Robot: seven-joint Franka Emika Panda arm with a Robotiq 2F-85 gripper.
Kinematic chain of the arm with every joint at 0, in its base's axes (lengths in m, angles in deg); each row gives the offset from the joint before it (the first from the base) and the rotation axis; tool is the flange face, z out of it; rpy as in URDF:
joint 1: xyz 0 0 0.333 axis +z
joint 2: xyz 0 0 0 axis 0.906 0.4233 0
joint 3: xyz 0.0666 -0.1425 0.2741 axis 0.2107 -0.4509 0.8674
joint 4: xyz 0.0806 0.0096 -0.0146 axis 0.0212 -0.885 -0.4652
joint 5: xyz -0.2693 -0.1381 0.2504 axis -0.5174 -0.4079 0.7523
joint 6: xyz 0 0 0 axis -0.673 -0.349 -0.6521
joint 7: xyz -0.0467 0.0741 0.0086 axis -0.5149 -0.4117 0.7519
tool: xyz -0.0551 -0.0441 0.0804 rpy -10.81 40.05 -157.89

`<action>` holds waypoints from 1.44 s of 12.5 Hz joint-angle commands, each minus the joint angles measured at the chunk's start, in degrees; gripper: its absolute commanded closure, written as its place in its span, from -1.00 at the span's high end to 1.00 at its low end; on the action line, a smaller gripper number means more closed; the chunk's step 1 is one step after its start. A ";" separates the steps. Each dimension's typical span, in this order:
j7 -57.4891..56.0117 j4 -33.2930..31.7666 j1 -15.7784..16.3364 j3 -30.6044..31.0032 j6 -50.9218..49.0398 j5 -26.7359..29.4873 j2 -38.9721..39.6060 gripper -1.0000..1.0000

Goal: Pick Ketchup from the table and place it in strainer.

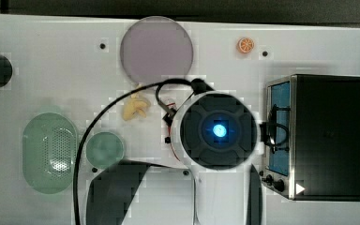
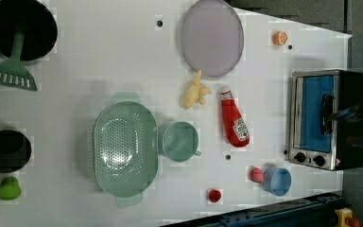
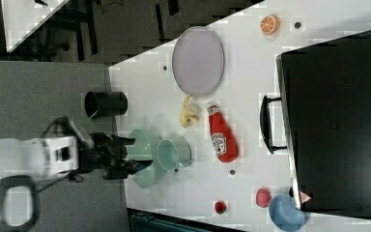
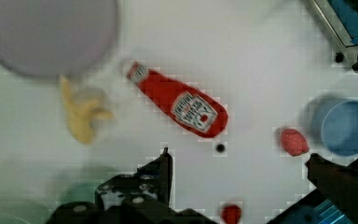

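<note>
One ketchup (image 2: 234, 120) lies flat beside bananas (image 2: 194, 91).

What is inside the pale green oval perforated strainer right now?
Nothing: in the left view the pale green oval strainer shows only its bare dotted bottom. The red ketchup bottle lies on the white table. In the right view, the robot arm covers part of the basin.
</note>
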 commanded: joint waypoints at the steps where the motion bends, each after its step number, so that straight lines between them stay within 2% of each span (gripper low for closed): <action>1: -18.08 -6.26 0.15 0.43 4.10 0.79 1.27 1.00; 6: -38.15 -17.35 0.18 2.19 19.15 0.79 2.26 1.00; 9: -45.64 -20.38 0.18 2.23 28.08 0.79 6.26 1.00; 18: -46.80 -20.33 0.19 2.13 47.31 -0.30 24.59 1.00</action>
